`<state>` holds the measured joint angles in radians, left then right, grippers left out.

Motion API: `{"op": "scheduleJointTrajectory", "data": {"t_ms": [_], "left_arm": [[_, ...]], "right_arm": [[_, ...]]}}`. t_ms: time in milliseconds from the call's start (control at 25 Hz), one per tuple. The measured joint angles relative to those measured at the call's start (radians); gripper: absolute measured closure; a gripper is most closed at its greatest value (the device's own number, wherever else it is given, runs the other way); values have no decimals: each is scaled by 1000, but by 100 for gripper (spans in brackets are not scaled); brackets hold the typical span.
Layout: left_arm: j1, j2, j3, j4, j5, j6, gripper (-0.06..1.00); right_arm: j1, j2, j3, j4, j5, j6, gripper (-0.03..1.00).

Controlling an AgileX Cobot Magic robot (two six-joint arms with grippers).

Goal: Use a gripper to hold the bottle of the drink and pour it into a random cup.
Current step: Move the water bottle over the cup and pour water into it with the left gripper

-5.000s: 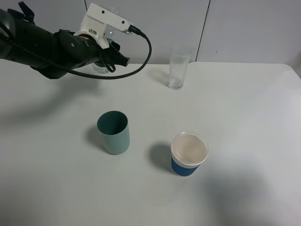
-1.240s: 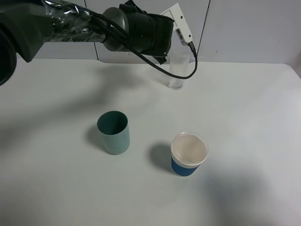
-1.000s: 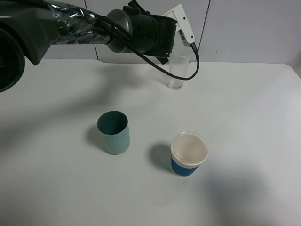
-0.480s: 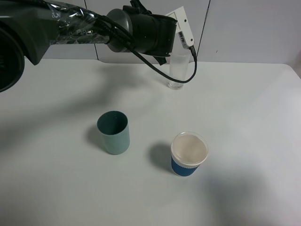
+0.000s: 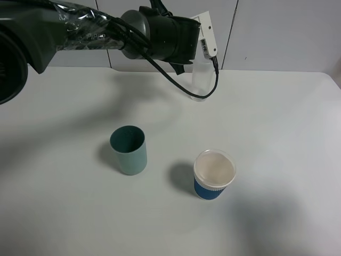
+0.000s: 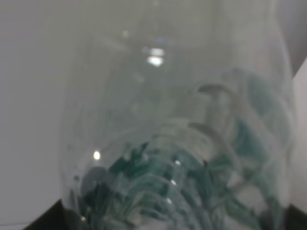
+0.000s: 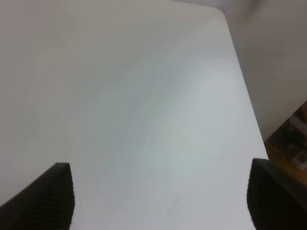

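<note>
My left gripper (image 5: 181, 63) reaches across to the back middle of the table, its white housing (image 5: 205, 36) and black cable loop over the tall clear glass cup (image 5: 201, 81). The arm hides the glass's rim. The gripper is shut on the bottle of the drink, which the arm hides in the exterior high view. In the left wrist view the bottle (image 6: 177, 158) fills the frame, clear plastic with a dark green label. I cannot tell if liquid flows. My right gripper (image 7: 163, 201) is open and empty over bare table, and is out of the exterior high view.
A teal-green plastic cup (image 5: 128, 149) stands left of the table's middle. A blue-sleeved white paper cup (image 5: 213, 174) stands to its right, nearer the front. The white table (image 5: 277, 133) ends at a grey wall behind the glass.
Five seconds ago the left arm was at the back left. It has moved right to the glass. In the last second its housing has stayed over the glass's top.
</note>
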<state>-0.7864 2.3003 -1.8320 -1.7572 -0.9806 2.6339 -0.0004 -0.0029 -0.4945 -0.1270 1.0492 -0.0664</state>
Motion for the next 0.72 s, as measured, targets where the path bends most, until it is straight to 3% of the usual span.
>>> {"op": "scheduleJointTrajectory", "data": {"t_ms": [720], "left_arm": [[11, 8, -2, 3, -18, 0, 45]], "right_arm": [[0, 0, 0, -1, 0, 0, 23]]}}
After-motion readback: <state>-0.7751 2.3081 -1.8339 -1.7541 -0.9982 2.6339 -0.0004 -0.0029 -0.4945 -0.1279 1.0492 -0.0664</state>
